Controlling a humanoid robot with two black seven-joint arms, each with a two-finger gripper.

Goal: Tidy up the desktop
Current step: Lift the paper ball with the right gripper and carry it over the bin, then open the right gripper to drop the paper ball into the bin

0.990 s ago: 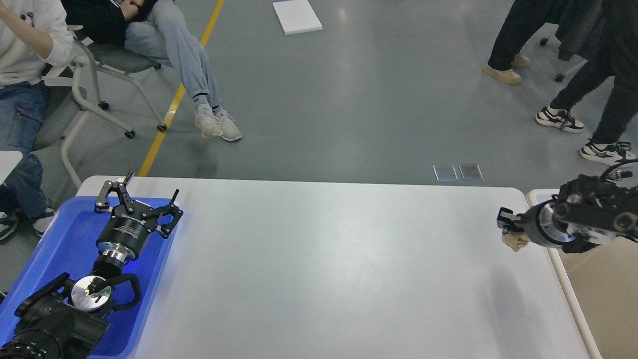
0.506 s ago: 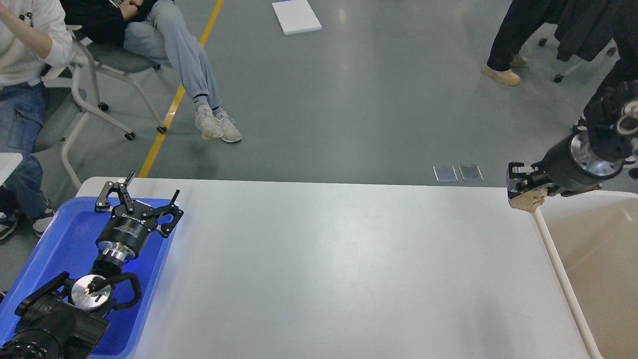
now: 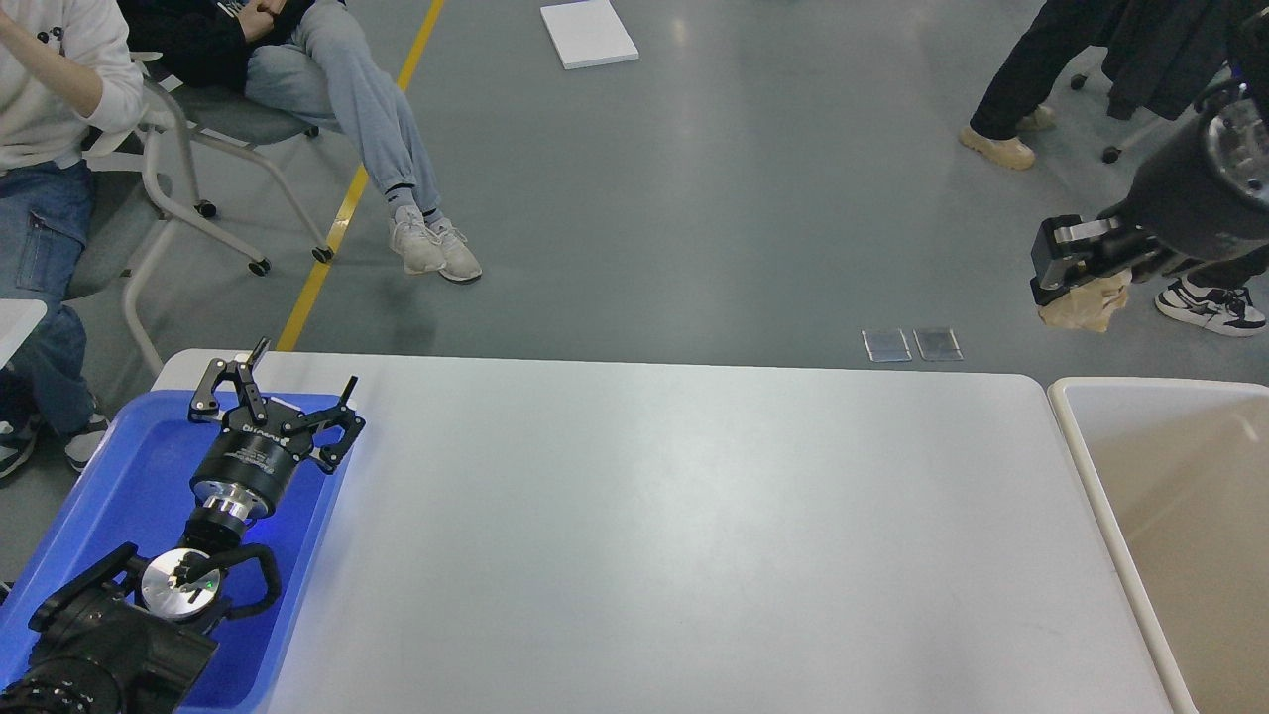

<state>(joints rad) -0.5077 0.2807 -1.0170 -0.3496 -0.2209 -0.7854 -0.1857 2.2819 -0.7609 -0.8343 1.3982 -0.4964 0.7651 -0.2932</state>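
Desk: broad pale top filling the near middle, surface bare. Left hand spread wide, empty, above the blue tray's far right corner at the desk's left end. Right hand raised far right, beyond the beige bin, clamped on a crumpled tan paper wad.
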